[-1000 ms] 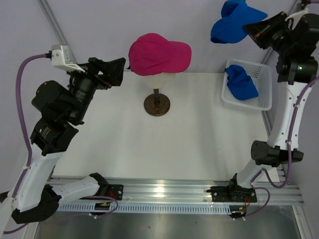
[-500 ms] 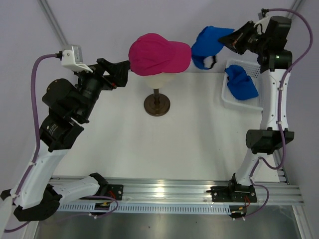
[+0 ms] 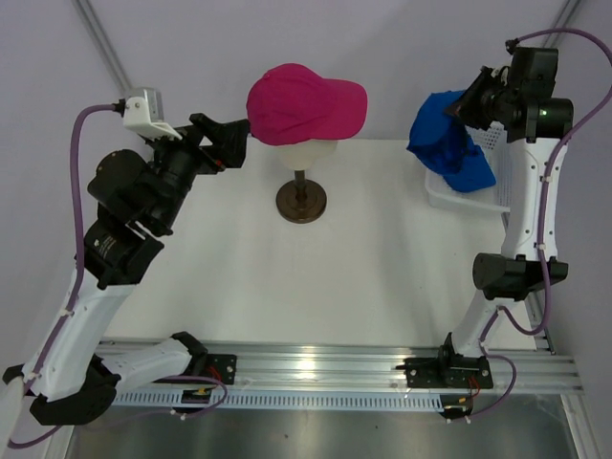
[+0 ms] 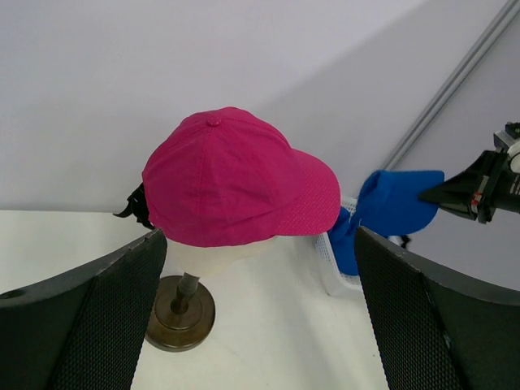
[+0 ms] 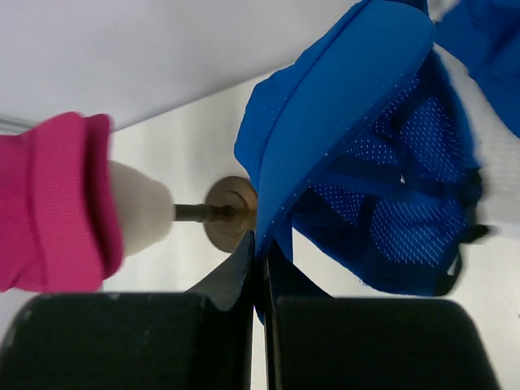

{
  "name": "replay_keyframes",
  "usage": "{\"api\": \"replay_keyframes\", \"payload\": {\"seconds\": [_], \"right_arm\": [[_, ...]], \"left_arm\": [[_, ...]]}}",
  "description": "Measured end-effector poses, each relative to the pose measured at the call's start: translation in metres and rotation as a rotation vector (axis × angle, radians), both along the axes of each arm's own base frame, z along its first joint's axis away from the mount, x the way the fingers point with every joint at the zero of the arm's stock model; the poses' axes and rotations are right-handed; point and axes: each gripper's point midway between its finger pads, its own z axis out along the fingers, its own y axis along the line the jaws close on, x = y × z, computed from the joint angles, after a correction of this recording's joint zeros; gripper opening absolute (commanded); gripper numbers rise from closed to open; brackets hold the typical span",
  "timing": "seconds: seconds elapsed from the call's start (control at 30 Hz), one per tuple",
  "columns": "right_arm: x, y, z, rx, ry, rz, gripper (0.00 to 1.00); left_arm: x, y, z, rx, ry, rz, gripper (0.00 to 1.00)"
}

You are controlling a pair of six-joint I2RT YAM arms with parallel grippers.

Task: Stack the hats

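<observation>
A magenta-pink cap (image 3: 306, 103) sits on the cream mannequin head (image 3: 306, 153); it also shows in the left wrist view (image 4: 236, 179) and at the left of the right wrist view (image 5: 49, 203). My right gripper (image 3: 466, 105) is shut on the brim of a royal blue cap (image 3: 435, 126), holding it in the air to the right of the pink cap, above the basket's left edge. The brim shows pinched between the jaws in the right wrist view (image 5: 349, 138). My left gripper (image 3: 229, 142) is open and empty, just left of the pink cap, facing it (image 4: 260, 317).
A white mesh basket (image 3: 459, 198) at the back right holds another blue fabric piece (image 3: 475, 172). The mannequin head stands on a dark round base (image 3: 301, 202). A slanted metal pole (image 3: 105, 53) runs at the back left.
My right gripper swung the blue cap from high at the back toward the pink cap, then back right and lower, above the basket edge. The left gripper edged closer to the pink cap.
</observation>
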Motion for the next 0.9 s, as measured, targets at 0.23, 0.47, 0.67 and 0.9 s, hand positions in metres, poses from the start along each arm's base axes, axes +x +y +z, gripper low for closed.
{"api": "replay_keyframes", "payload": {"seconds": [0.23, 0.47, 0.67, 0.9], "right_arm": [[-0.006, -0.041, -0.018, -0.201, 0.062, -0.169, 0.0], [0.003, -0.031, -0.029, -0.155, 0.072, -0.085, 0.0], [0.016, 0.045, 0.108, 0.172, -0.435, 0.229, 0.0], [-0.053, 0.006, 0.174, 0.055, -0.614, 0.072, 0.0]], "left_arm": [[0.0, -0.002, -0.004, 0.011, 0.013, -0.009, 0.99], [0.001, -0.004, -0.006, 0.019, 0.023, -0.018, 0.99], [0.003, -0.006, -0.01, 0.03, 0.037, -0.019, 1.0], [0.003, -0.007, -0.011, 0.034, 0.041, -0.024, 1.0]]}}
